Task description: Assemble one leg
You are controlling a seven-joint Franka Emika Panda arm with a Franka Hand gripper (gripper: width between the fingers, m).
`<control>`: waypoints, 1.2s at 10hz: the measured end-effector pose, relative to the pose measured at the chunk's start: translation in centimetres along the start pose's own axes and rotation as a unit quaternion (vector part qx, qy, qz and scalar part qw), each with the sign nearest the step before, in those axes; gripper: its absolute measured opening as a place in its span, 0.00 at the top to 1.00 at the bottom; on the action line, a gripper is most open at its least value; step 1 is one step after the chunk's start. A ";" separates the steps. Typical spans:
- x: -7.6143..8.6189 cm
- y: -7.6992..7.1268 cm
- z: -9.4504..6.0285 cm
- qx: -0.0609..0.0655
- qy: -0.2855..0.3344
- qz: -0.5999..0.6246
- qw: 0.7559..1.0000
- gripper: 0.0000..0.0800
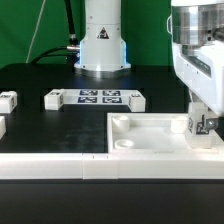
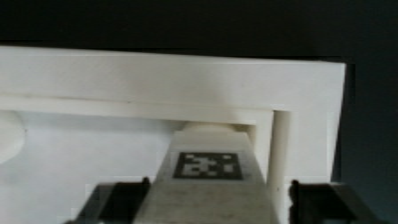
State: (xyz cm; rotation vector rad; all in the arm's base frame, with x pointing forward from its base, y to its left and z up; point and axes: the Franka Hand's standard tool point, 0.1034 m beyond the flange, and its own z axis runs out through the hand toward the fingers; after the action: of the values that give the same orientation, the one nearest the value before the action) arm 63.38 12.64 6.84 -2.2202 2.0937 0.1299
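Observation:
My gripper is at the exterior view's right, low over the right corner of the large white square panel. It is open around the leg, a small white block with a black-and-white tag. In the wrist view the leg stands between my two dark fingers, tag facing the camera, against the raised rim at the panel's corner. The leg's lower end rests on the panel.
The marker board lies mid-table in front of the robot base. Two more small white blocks sit at the exterior view's left edge. A long white rail runs along the table's front.

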 end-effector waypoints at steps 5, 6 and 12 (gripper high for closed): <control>-0.4 0.1 0.1 -0.004 0.007 -0.290 0.957 0.19; -0.3 0.0 0.1 -0.005 0.009 -0.356 0.934 0.19; 0.5 0.1 0.1 -0.015 0.007 -0.615 0.788 0.19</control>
State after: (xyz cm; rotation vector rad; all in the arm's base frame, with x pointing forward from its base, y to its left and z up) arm 63.27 12.16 6.71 -3.0388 0.2845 0.0372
